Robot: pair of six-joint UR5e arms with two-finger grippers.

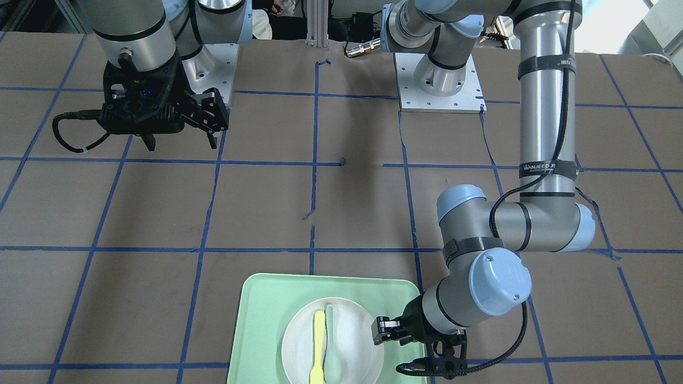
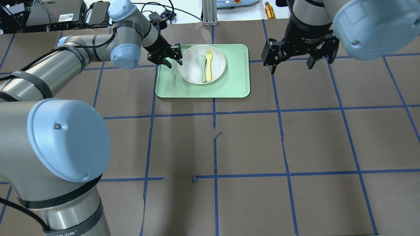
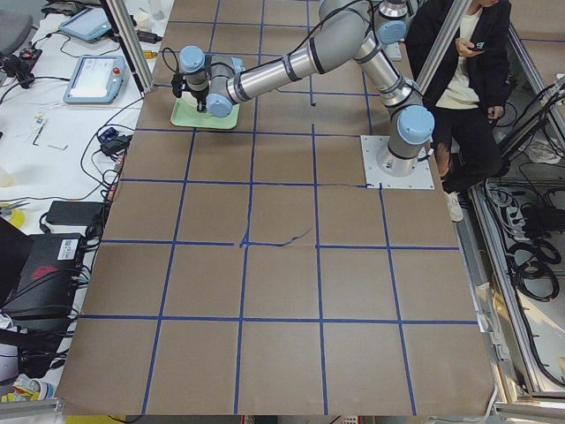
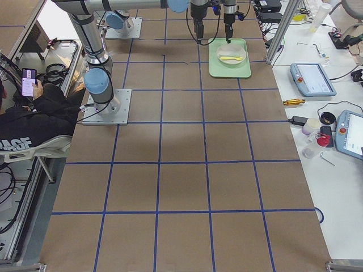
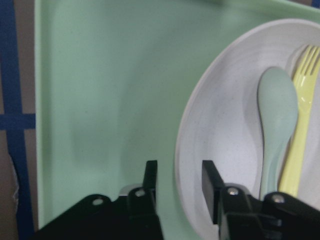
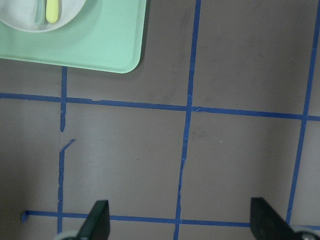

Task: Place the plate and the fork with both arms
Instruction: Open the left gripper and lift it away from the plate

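Observation:
The white plate (image 2: 190,64) lies on the pale green tray (image 2: 229,85) at the table's far middle. The yellow fork (image 2: 208,67) lies on the plate beside a grey-green spoon (image 2: 202,67). My left gripper (image 2: 173,58) is at the plate's left rim. In the left wrist view its fingers (image 5: 150,180) stand partly open astride the rim of the plate (image 5: 220,140), not gripping it. My right gripper (image 2: 291,68) is open and empty above the bare table, to the right of the tray. The fork's handle end (image 6: 52,10) shows in the right wrist view.
The brown table has a blue tape grid. The tray's near right corner (image 6: 130,60) shows in the right wrist view. A gold cylinder (image 2: 269,10) and cables lie beyond the far edge. A person (image 3: 463,62) stands behind the robot's bases.

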